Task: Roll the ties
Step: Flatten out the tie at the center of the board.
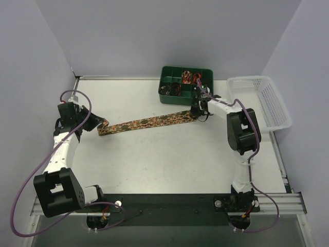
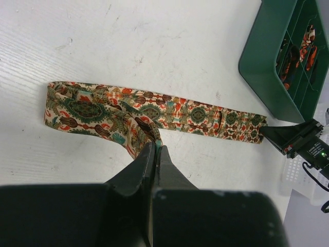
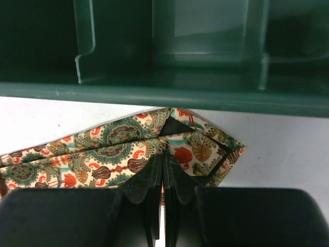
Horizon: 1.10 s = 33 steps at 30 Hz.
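Tie position: the tie (image 1: 146, 123) lies flat on the table (image 1: 169, 164) as one long strip, running from 9 o'clock toward 1 o'clock of the table centre; its far end stops just beside the green tray (image 1: 175, 99) at 12 o'clock
Left pincer: the left pincer (image 2: 156, 149) has its fingers together, clamped on the tie's 9 o'clock end, which is lifted and folded back over the strip
Right pincer: the right pincer (image 3: 163, 157) has its fingers together, clamped on the folded pointed end close to the tray wall
Material: judged light, limp and thin; no stiffness of its own, creases readily, not fragile
Surface: probably smooth enough to slide on the table when pulled
Hold point: best taken at one end, across the full width, so the first turn starts square
Caution: an edge-only pinch is likely to skew the coil; a released coil may loosen
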### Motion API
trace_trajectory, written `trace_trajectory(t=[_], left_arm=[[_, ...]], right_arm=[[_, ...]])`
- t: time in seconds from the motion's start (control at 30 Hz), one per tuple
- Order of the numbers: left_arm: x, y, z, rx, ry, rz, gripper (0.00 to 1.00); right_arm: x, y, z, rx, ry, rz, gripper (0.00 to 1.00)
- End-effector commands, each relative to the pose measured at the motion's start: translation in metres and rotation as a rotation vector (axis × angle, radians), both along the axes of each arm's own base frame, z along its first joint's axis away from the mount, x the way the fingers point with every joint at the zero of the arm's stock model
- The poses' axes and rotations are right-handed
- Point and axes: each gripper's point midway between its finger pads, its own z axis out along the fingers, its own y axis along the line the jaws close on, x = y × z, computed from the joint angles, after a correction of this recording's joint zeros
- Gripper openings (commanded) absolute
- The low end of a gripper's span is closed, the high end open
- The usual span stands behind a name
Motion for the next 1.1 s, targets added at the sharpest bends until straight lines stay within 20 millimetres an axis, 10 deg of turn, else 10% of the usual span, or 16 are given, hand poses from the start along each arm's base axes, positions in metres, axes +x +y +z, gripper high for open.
trace_trajectory(t=[0.0, 1.07], left_arm=[[0.016, 0.003, 0.035, 0.018, -0.118, -0.009, 0.00], [0.015, -0.046, 0.042, -0.108, -0.172, -0.158, 0.00]], right_arm=[[-0.016, -0.012, -0.003, -0.093, 0.109, -0.006, 0.02], [-0.192, -0.194, 0.006, -0.535, 0.504, -0.268, 0.00]])
